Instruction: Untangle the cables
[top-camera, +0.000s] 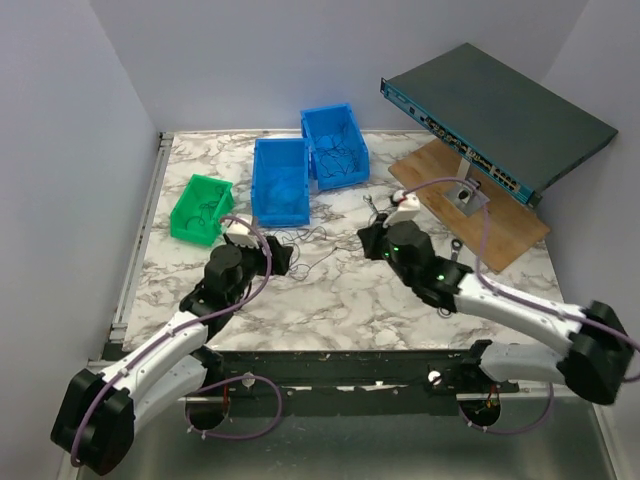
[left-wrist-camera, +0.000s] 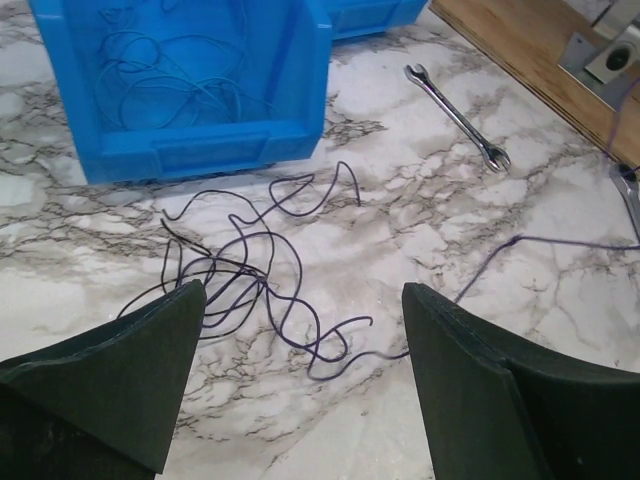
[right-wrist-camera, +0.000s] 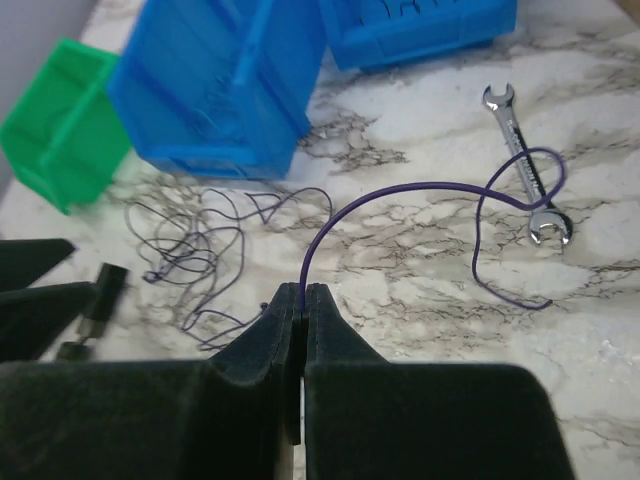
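Observation:
The cables are thin dark purple wires lying as a loose tangle on the marble table in front of a blue bin; the tangle also shows in the right wrist view and faintly in the top view. My left gripper is open and empty, just short of the tangle, with one finger on either side of its near strands. My right gripper is shut on one purple cable. That cable arcs up from the jaws and loops over a silver wrench.
Two blue bins and a green bin, each with wires inside, stand behind the tangle. A wooden board and a raised network switch are at the right. The wrench lies right of the bins.

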